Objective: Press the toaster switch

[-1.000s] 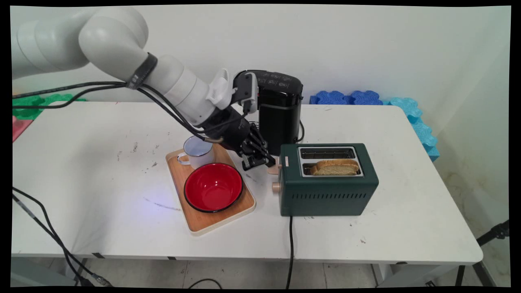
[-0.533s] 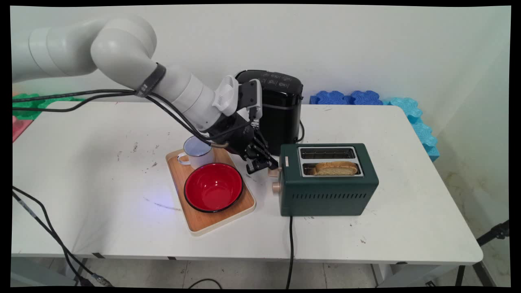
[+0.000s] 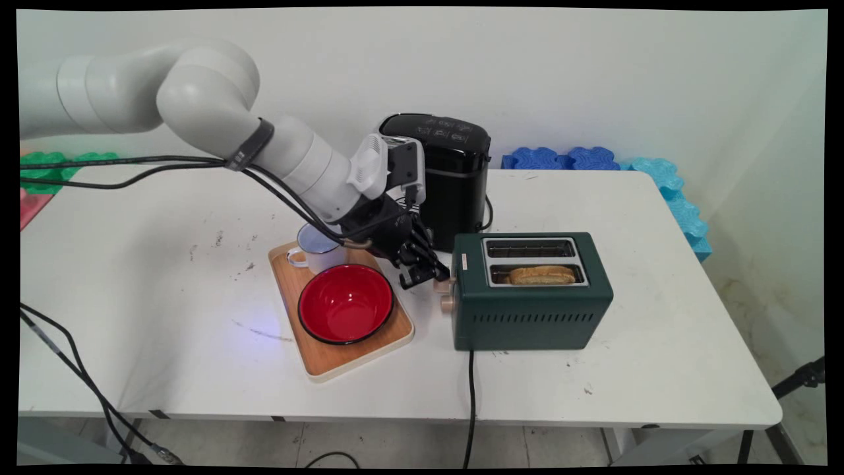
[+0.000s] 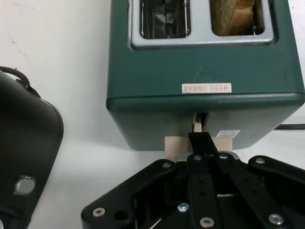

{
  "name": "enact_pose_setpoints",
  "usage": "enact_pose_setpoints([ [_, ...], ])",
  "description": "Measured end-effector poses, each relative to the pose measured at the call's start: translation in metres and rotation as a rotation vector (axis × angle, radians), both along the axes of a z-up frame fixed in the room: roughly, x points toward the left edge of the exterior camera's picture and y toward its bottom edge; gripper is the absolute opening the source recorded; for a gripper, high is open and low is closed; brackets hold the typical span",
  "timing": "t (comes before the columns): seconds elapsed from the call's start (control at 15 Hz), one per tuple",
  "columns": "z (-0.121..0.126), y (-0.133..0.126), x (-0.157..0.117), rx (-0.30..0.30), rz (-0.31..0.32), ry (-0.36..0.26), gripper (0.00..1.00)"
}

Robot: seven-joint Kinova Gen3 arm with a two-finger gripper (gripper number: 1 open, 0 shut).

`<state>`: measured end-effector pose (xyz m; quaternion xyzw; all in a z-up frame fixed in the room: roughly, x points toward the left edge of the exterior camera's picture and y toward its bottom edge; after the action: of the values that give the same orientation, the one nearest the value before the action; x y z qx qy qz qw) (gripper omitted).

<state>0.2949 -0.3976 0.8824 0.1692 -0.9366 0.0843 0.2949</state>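
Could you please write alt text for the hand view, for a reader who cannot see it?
The gripper presses its fingers on the tan lever at the end of a green toaster, which holds a bread slice in one slot. A black appliance sits at the left.

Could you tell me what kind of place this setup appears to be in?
Probably a robotics lab staged as a breakfast counter: a green toaster with bread in one slot, a black coffee machine, and a wooden tray carrying a red bowl and a mug, on a scuffed white table.
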Motion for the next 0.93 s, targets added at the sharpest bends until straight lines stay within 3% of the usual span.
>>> enact_pose_setpoints([
  [0.93, -0.023, 0.004, 0.001, 0.000, 0.017, 0.015, 0.00],
])
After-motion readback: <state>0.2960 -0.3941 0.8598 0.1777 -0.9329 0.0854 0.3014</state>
